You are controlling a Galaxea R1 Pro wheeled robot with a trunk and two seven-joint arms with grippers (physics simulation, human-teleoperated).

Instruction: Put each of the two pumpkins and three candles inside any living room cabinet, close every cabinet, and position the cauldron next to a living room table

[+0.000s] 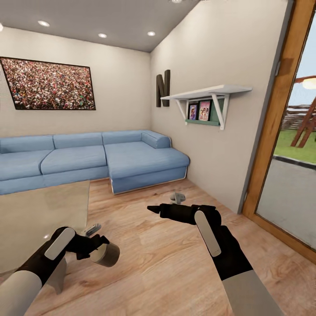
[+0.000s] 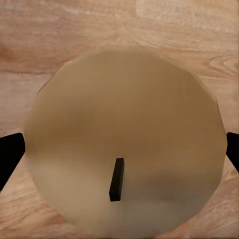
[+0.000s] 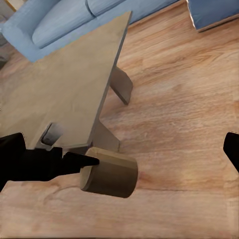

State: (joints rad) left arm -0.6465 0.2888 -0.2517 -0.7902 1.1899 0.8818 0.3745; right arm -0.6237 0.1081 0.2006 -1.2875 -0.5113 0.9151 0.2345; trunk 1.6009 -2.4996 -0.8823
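A cream-tan candle lies on its side in the air just above the wood floor, beside the corner of the glossy table. My left gripper is shut on it. In the left wrist view the candle's round end with its short black wick faces the camera, with a black fingertip at each side. The right wrist view shows the candle close to the table's legs. My right gripper hovers open over the floor to the right of the candle, holding nothing.
A blue corner sofa runs along the far wall behind the table. A small grey part of my right gripper's wrist shows below the sofa's end. A white wall shelf and a wood-framed glass door are on the right.
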